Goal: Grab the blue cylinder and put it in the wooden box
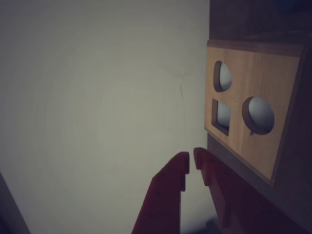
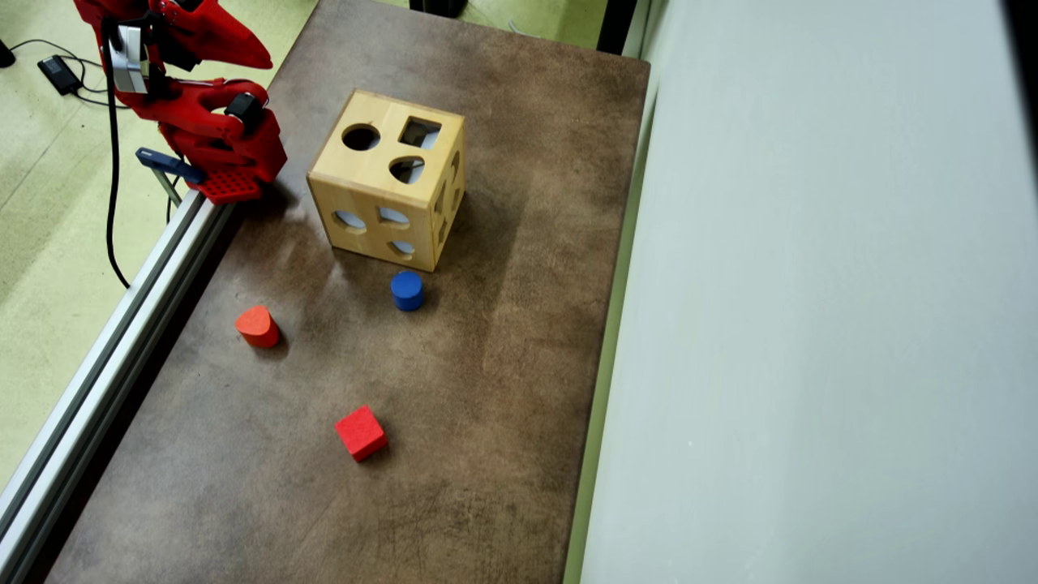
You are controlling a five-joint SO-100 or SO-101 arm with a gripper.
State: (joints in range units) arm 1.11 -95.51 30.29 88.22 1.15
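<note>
Red two-finger gripper [image 1: 191,163], nearly clenched on nothing, hangs folded back at the table's ten o'clock corner, so nothing looks begun: the small blue cylinder [image 2: 407,289] stands untouched just at six o'clock of the big light-wood box [image 2: 388,191].

On my wrist cam: gripper [image 1: 191,161] comes in from the bottom edge, red fingers [image 1: 165,195] nearly together w/ a thin gap at the tips, nothing between them. Wooden box [image 1: 253,83] sits at right, tilted in frame, one face showing 3 holes: rounded one up top, square below it, round one to the right. Pale plain wall [image 1: 97,107] fills the left and centre. Lighting is dim.
</note>
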